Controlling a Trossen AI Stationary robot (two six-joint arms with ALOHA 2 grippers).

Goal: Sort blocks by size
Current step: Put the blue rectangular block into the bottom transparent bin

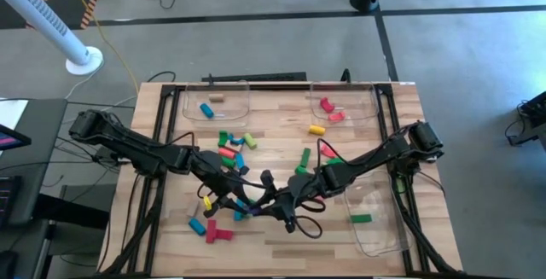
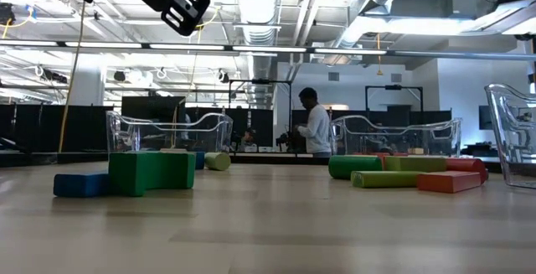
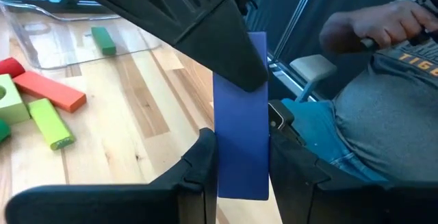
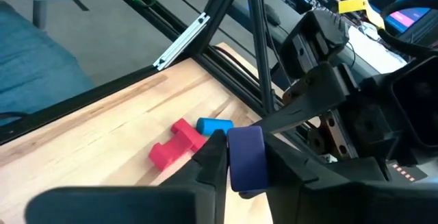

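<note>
while both arms are meeting well above the table (image 1: 281, 236), a handover looks underway: the left tool (image 3: 241, 159) is clenching one end of a long, smooth, flat-faced blue wooden bar (image 3: 241, 125) and the right tool (image 4: 243, 157) is closing on its other end. next, the left should release.

Both arms are matte black, built of slim links and bulkier rounded joint housings, with thin black cables looping beside the left arm (image 1: 128, 147) and right arm (image 1: 388, 151). Each ends in two flat, dark, squared fingers with smooth moulded faces.
</note>
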